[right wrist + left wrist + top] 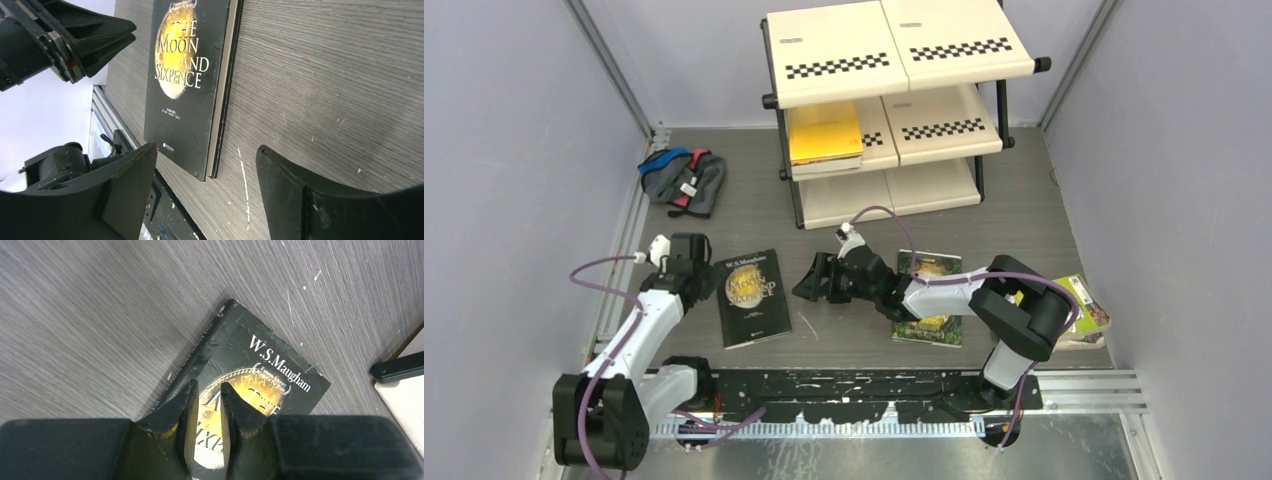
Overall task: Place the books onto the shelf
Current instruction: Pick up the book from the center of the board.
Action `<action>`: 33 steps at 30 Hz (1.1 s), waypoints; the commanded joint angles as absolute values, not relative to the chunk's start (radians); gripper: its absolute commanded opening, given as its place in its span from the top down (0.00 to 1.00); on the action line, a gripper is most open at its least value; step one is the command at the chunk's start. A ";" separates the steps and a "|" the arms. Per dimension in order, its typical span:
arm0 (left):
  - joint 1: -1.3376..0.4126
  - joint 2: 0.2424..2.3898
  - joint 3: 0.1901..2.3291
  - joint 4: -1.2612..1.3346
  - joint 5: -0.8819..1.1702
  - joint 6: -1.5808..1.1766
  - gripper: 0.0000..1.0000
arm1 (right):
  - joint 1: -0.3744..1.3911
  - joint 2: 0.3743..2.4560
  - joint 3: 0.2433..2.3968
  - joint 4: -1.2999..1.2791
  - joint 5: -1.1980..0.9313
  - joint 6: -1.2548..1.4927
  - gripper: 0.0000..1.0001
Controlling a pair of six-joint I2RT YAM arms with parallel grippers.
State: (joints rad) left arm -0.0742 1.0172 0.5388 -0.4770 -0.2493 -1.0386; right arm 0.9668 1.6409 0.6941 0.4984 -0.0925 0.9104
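**Moon and Sixpence: brace on the left, lift from the right**

Target is the black book (752, 297). It lies flat on the worktop (844, 220), cover up, between the two arms and well short of the shelf (904, 50).

The left end effector (208, 390) is narrow: a slim gap with nothing in it, tips over the cover near the far-left corner. The right end effector (206, 150) is wide, empty and low, just beside the page edge.

My read is that the step in hand is getting this book off the worktop. A flat hardcover gives no pinch from above.

Suggested approach:
- Left works as a stop on the spine side so the book can't slide.
- Right drops its tips to the worktop, gets one finger under the page edge, and closes across cover and back.
- Take the whole block, not only the cover, or it fans open.

Main risk is the push skidding the book toward the left base.

A yellow-backed book (824, 135) sits on the middle tier, so aim for the board beside it. The green-gold book (924, 330) lies under the right forearm; mind it on the swing.
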 commanded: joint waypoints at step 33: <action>-0.038 1.042 0.298 -0.256 -0.156 -1.211 0.83 | 0.936 1.901 0.952 0.318 -0.075 0.910 0.22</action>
State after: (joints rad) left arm -0.0383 1.0138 0.3485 -0.2726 -0.2604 -1.2064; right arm 0.9382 1.8790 0.9390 0.3473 -0.0731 0.9146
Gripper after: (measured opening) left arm 0.182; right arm 0.775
